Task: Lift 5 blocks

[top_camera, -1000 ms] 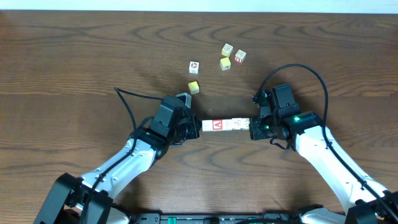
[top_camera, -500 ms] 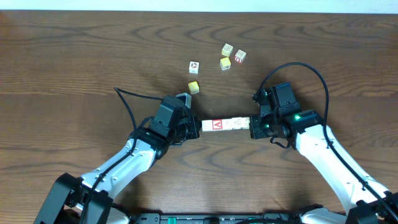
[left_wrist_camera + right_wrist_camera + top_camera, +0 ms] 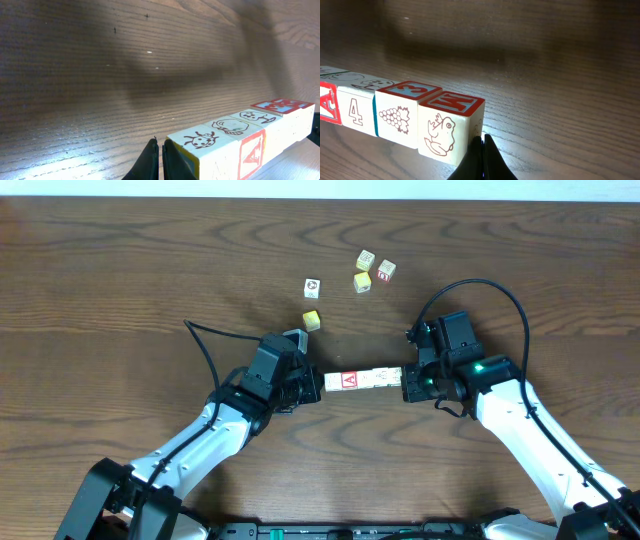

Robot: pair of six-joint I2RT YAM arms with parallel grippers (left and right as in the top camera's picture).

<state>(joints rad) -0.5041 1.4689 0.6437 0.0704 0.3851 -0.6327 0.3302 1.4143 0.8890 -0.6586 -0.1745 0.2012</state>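
I have the five small cream wooden picture blocks (image 3: pixel 363 380) in a row, pinched end to end between my fully closed left gripper (image 3: pixel 314 386) and right gripper (image 3: pixel 407 387); whether they've cleared the brown wooden table (image 3: pixel 120 280) I can't tell.

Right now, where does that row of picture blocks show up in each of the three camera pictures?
Overhead: row of blocks at centre, between left gripper and right gripper.
Left wrist: row of blocks at lower right.
Right wrist: row of blocks at lower left, cut off by the left edge.
Shared landmark: red A face, on the second block from the left gripper.
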